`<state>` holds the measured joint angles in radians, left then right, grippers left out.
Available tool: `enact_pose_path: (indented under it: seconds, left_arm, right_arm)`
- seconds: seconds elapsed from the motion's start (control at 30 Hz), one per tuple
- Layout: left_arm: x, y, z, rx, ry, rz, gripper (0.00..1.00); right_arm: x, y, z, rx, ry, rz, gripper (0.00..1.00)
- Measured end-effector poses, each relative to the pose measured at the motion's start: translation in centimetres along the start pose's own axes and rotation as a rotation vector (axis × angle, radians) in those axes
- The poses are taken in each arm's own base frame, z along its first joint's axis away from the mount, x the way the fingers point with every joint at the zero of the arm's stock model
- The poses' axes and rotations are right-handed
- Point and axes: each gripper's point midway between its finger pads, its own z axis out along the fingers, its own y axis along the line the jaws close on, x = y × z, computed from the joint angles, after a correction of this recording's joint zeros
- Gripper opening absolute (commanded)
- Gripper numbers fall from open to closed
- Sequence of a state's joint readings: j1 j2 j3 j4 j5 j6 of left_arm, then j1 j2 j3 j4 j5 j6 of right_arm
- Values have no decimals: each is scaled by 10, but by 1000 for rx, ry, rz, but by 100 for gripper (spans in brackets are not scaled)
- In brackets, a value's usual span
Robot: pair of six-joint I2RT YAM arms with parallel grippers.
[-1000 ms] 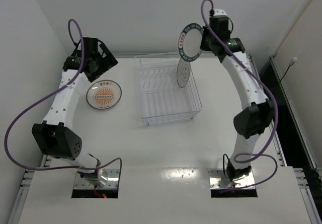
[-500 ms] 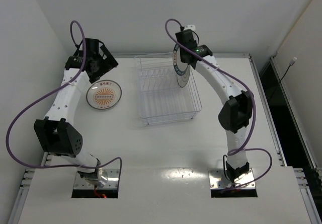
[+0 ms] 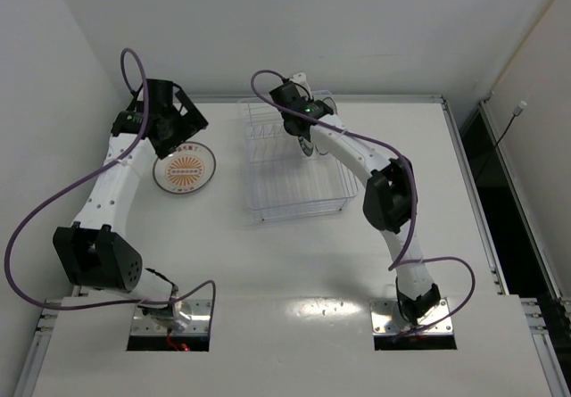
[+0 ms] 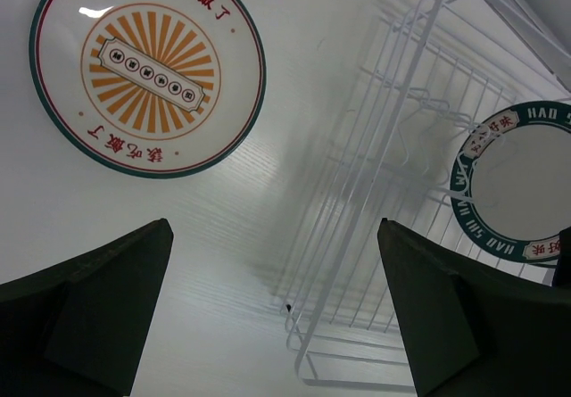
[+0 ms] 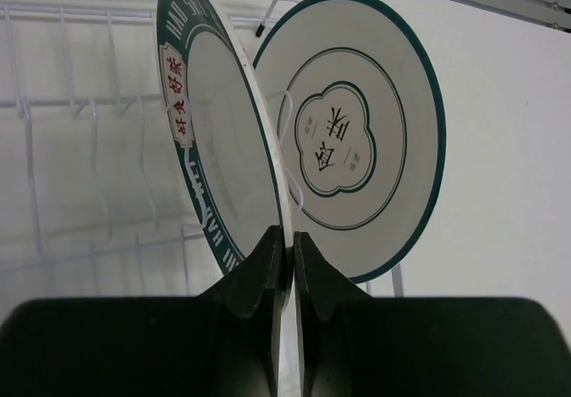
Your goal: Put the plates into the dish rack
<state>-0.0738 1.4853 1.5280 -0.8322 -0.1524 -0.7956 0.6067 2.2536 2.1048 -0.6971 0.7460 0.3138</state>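
Note:
My right gripper (image 5: 292,239) is shut on the lower rim of the dark lettered-rim plate (image 5: 214,147) and holds it on edge inside the dish rack (image 5: 53,103). The white plate with thin dark rings (image 5: 357,138) stands upright just behind it. In the top view the right gripper (image 3: 299,120) is over the far part of the rack (image 3: 294,202). The sunburst plate (image 3: 185,169) lies flat on the table left of the rack. My left gripper (image 3: 174,129) is open and empty, hovering above the sunburst plate (image 4: 147,71). The left wrist view shows the rack (image 4: 393,147) and the lettered plate (image 4: 513,183).
White walls close in the table at the back and left. The right arm reaches diagonally across the rack's right side. A dark gap runs beyond the table's right edge (image 3: 473,147).
My right arm has swung left and down, carrying the lettered plate from above the rack's far right corner into the rack beside the ringed plate. The left gripper has shifted slightly towards the sunburst plate.

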Motion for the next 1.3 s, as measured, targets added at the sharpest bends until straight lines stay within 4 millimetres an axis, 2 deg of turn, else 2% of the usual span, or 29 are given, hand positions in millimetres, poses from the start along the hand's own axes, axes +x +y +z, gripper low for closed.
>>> enact_pose_path:
  seconds: [0.03,0.07,0.1,0.13,0.33,0.47,0.57,0.7,0.8,0.9,0.97,1.03,1.17,1.3]
  left_arm:
    - [-1,0,-1,2,-3,-2,100]
    - [-1,-1,-2,6,-6,-4,100]
    - [-1,-1,-3,7,-7,-5,100]
    - [-1,-1,-3,9,-9,-5,100]
    - [6,18,0,-60,-13,3,100]
    - [6,38,1,-169,-32,-32,100]
    - [8,51,7,-265,-26,-70,100]
    - [4,63,30,-309,-46,-171,100]
    - [3,87,46,-312,-70,-305,100]
    - [16,123,61,-333,-76,-432,100]
    - [31,144,70,-351,-75,-495,100]
    - [46,155,78,-350,-74,-527,100]
    - [67,159,98,-276,-90,-595,100]
    - [88,163,115,-211,-104,-699,94]
  right_arm:
    - [0,0,0,2,0,-1,2]
    - [0,-1,0,3,-1,1,8]
    - [0,-1,0,1,0,2,20]
    - [0,0,1,-7,3,5,25]
    - [11,-3,0,-48,65,5,28]
    - [3,-17,-18,-91,71,54,29]
    - [-22,-39,-54,-148,17,118,29]
    - [-59,-80,-123,-253,-127,228,29]
    - [-70,-107,-174,-353,-225,289,29]
    - [-69,-123,-200,-405,-270,315,29]
    - [-60,-125,-200,-418,-256,309,29]
    - [-48,-123,-192,-421,-218,288,29]
    - [-21,-123,-178,-414,-130,245,29]
    - [-9,-132,-175,-404,-89,219,29]
